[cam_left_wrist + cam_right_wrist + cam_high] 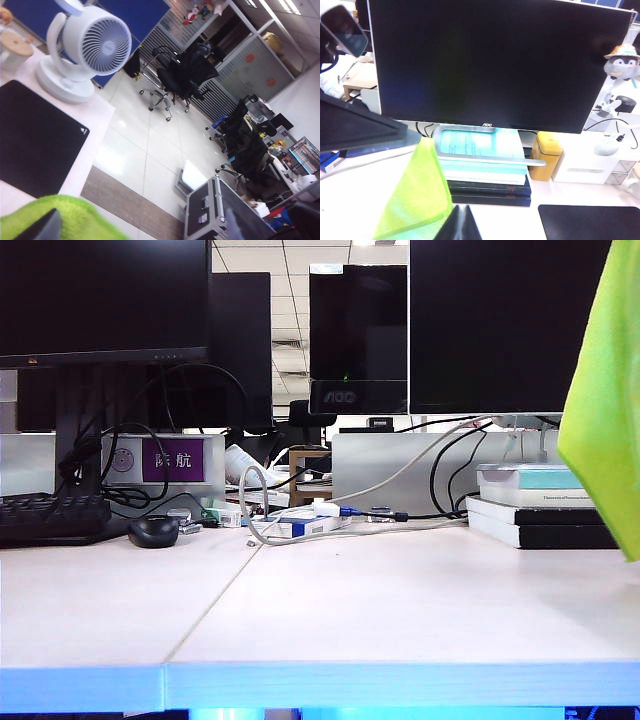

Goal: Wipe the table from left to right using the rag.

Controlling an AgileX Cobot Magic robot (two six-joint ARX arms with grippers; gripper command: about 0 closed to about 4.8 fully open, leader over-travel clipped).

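1. Right gripper [459,224]: the jaws are pressed together on nothing. In the right wrist view the cloth hangs from the left gripper's finger, left of the closed right fingertips, in a lime-green sheet.
2. Rag position: it is off the table [400,610]. In the exterior view it hangs as a long green drape at the far right, high above the white desk top, its lower corner dangling in front of the stacked books [540,510]. The gripper itself is out of that view.
3. Long axis: the rag hangs lengthwise, roughly vertical, to the left of the right fingertips.
4. Left gripper [140,227]: the jaws stand wide apart and hold nothing between them. One dark finger [42,227] shows at the frame edge with a fold of the rag just beside it. The camera looks out past a white desk fan [82,50] and a black mat [35,135] to the office floor.
5. Governing relation: the rag is carried by the left hand on the right side of the desk, while the wipe must start on the left. Judged from this, no wiping contact exists yet.
6. Next move, as a judgement: the cloth must be lowered flat onto the table surface and taken to the left start point, clear of the computer mouse [153,531] and keyboard [50,517].
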